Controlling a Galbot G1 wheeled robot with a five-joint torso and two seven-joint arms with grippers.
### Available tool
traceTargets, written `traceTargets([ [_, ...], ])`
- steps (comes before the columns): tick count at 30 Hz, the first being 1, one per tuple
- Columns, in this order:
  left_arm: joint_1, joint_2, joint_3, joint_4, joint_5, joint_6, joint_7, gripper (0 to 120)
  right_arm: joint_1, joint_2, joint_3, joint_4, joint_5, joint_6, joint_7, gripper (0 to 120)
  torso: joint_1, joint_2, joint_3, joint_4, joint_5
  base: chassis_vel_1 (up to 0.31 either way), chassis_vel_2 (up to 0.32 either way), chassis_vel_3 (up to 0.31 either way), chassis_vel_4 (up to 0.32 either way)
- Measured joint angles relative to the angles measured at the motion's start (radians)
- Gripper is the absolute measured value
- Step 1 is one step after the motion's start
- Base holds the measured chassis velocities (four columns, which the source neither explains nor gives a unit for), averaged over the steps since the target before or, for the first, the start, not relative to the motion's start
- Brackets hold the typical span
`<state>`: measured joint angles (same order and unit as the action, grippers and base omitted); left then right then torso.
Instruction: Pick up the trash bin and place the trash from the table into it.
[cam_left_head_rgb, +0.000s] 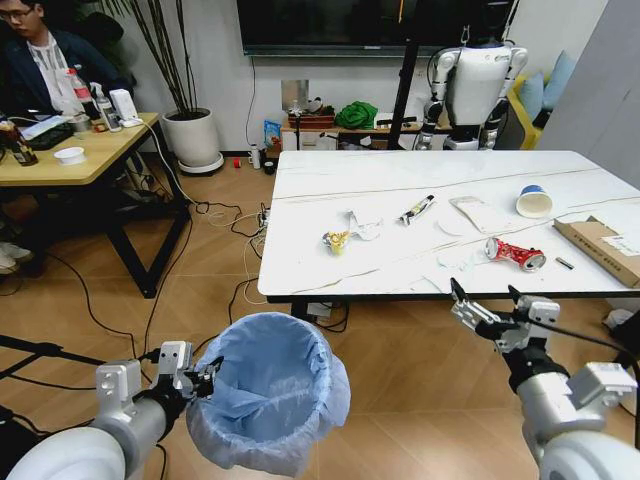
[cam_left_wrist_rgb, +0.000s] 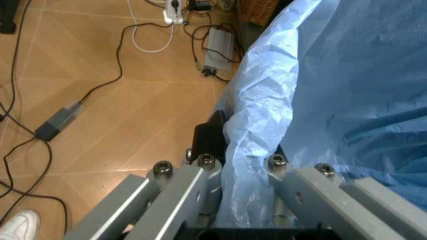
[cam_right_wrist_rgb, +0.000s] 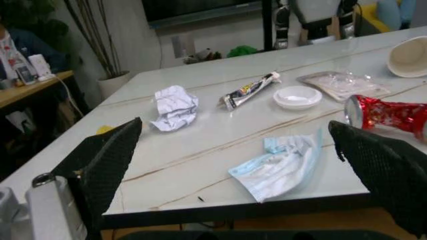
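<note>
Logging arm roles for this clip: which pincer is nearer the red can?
Right. The right pincer hangs open just off the table's near edge, short of the can. The left pincer is far off, shut on the bin's rim.

One round bin lined with crinkly light blue plastic (cam_left_head_rgb: 270, 390) hangs before one white marble-look counter (cam_left_head_rgb: 330, 265). On it lie one crushed red can (cam_left_head_rgb: 515, 254), one crumpled white paper (cam_left_head_rgb: 362, 226), one small tube (cam_left_head_rgb: 417, 209), one blue-rimmed paper cup (cam_left_head_rgb: 534, 201), one yellow wrapper (cam_left_head_rgb: 336, 240), one flat brown cardboard box (cam_left_head_rgb: 600, 247) and one pale blue face mask (cam_right_wrist_rgb: 280, 167).
</note>
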<state>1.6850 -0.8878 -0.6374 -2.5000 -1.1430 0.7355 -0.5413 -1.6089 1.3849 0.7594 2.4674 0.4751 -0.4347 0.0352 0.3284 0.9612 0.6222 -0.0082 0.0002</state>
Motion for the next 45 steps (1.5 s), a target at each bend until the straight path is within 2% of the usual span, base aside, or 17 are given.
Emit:
traceTargets([
  [2, 0.006, 0.003, -0.01, 0.0, -0.001, 0.0, 0.002, 3, 0.052, -0.057, -0.007, -0.027, 0.063, -0.03, 0.016, 100, -0.001, -0.001, -0.001, 0.0, 0.0, 0.0, 0.0, 0.0, 0.0],
  [5, 0.005, 0.008, -0.013, 0.0, -0.003, 0.0, 0.006, 3, 0.079, -0.087, -0.01, -0.041, 0.093, -0.039, 0.026, 100, -0.001, -0.002, -0.001, 0.0002, 0.0001, 0.0, 0.0, 0.0, 0.0],
  [7, -0.017, 0.032, 0.0, 0.0, -0.016, 0.0, 0.012, 3, 0.12, -0.161, -0.007, -0.061, 0.158, -0.051, 0.056, 100, -0.001, -0.003, -0.002, -0.0001, 0.0, 0.0, 0.0, 0.0, 0.0],
  [8, -0.017, 0.032, 0.0, 0.0, -0.016, 0.0, 0.012, 3, 0.12, -0.161, -0.007, -0.061, 0.158, -0.051, 0.056, 100, -0.001, -0.003, -0.002, -0.0001, 0.0, 0.0, 0.0, 0.0, 0.0],
  [10, -0.029, 0.055, 0.023, 0.0, -0.024, 0.0, 0.016, 3, 0.154, -0.248, -0.008, -0.081, 0.239, -0.063, 0.092, 100, -0.002, -0.004, -0.002, -0.0002, -0.0001, 0.0, 0.0, 0.0, 0.0],
  [12, -0.031, 0.059, 0.027, 0.0, -0.026, 0.0, 0.017, 3, 0.162, -0.269, -0.011, -0.089, 0.248, -0.064, 0.097, 100, -0.002, -0.005, -0.002, -0.0002, -0.0001, 0.0, 0.0, 0.0, 0.0],
  [14, -0.036, 0.073, 0.031, 0.0, -0.034, 0.0, 0.019, 3, 0.206, -0.339, -0.039, -0.126, 0.273, -0.067, 0.105, 100, -0.002, -0.005, -0.003, -0.0003, 0.0, 0.0, 0.0, 0.0, 0.0],
  [19, -0.034, 0.073, 0.027, 0.0, -0.04, 0.0, 0.032, 3, 0.311, -0.402, -0.112, -0.183, 0.32, -0.07, 0.131, 100, -0.003, -0.006, -0.003, 0.0, 0.0, 0.0, 0.0, 0.0, 0.0],
  [26, -0.042, 0.078, 0.027, 0.0, -0.05, 0.0, 0.041, 3, 0.468, -0.439, -0.205, -0.266, 0.36, -0.07, 0.155, 100, -0.003, -0.007, -0.004, 0.0, -0.0002, 0.0, 0.0, 0.0, 0.0],
  [29, -0.047, 0.08, 0.025, 0.0, -0.06, 0.0, 0.041, 3, 0.588, -0.448, -0.299, -0.347, 0.392, -0.07, 0.207, 100, -0.004, -0.008, -0.004, 0.0, -0.0001, 0.0, 0.0, 0.0, 0.0],
  [30, -0.047, 0.08, 0.025, 0.0, -0.06, 0.0, 0.041, 3, 0.588, -0.448, -0.299, -0.347, 0.392, -0.07, 0.207, 100, -0.004, -0.008, -0.004, 0.0, -0.0001, 0.0, 0.0, 0.0, 0.0],
  [33, -0.051, 0.082, 0.018, 0.0, -0.072, 0.0, 0.04, 3, 0.695, -0.441, -0.416, -0.399, 0.454, -0.088, 0.292, 100, -0.004, -0.008, -0.004, -0.0001, -0.0001, 0.0, 0.0, 0.0, 0.0],
  [34, -0.051, 0.082, 0.018, 0.0, -0.072, 0.0, 0.04, 3, 0.695, -0.441, -0.416, -0.399, 0.454, -0.088, 0.292, 100, -0.004, -0.008, -0.004, -0.0001, -0.0001, 0.0, 0.0, 0.0, 0.0],
  [37, -0.055, 0.083, 0.007, 0.0, -0.084, 0.0, 0.039, 3, 0.83, -0.416, -0.547, -0.462, 0.504, -0.108, 0.381, 100, -0.004, -0.008, -0.005, 0.0001, -0.0003, 0.0, 0.0, 0.0, 0.0],
  [45, -0.067, 0.082, -0.004, 0.0, -0.091, 0.0, 0.038, 3, 1.008, -0.328, -0.715, -0.575, 0.578, -0.152, 0.517, 100, -0.004, -0.009, -0.005, 0.0002, -0.0005, 0.0, 0.0, 0.0, 0.0],
])
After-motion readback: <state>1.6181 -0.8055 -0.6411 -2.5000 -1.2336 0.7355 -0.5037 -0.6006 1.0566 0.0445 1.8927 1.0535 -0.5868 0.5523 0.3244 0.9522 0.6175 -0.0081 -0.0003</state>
